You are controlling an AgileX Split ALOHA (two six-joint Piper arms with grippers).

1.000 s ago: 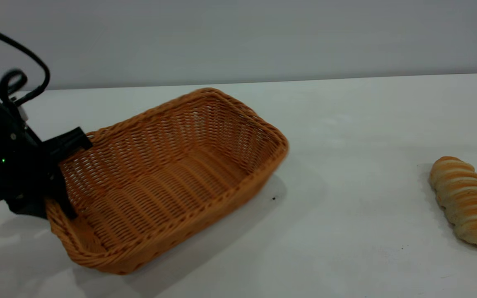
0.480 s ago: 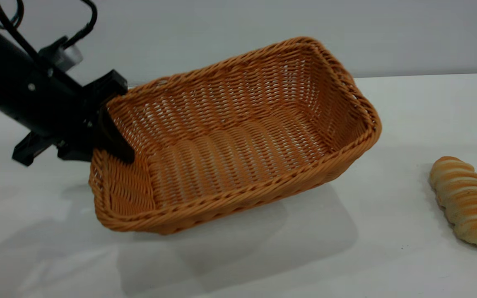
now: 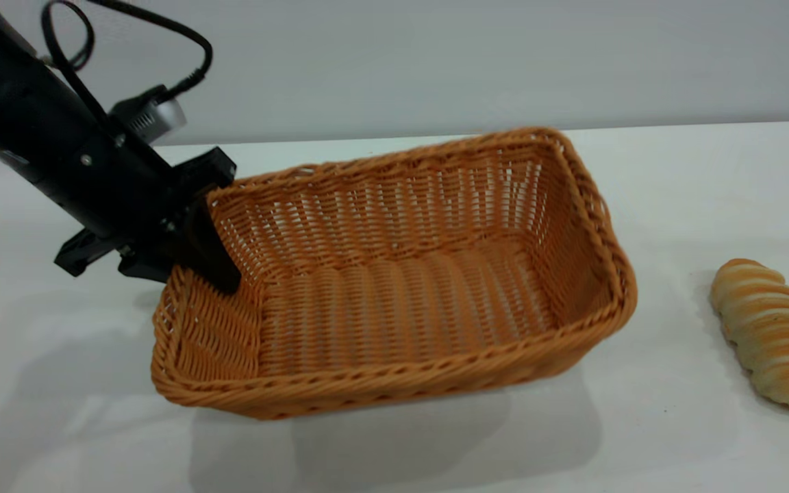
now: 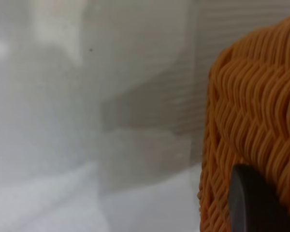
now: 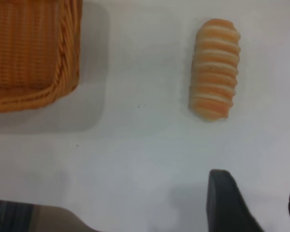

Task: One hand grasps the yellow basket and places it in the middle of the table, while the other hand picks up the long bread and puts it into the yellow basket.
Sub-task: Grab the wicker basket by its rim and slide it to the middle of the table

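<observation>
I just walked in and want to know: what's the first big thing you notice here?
The big yellow basket grabs the eye: it fills the middle of the white table, with the left gripper clamped on the rim at its left end. Next, the striped long bread lies alone on the table to the basket's right, with the right gripper above it.

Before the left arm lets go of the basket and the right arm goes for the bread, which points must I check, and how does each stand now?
1. Left gripper clamped on the yellow basket rim: ok.
2. Basket resting flat on the table: cannot tell; its shadow suggests it may be slightly raised.
3. Basket near the table's middle: ok, roughly.
4. Basket empty inside: ok.
5. Long bread free on the table, apart from the basket: ok.
6. Right gripper open, short of the bread: ok.
</observation>
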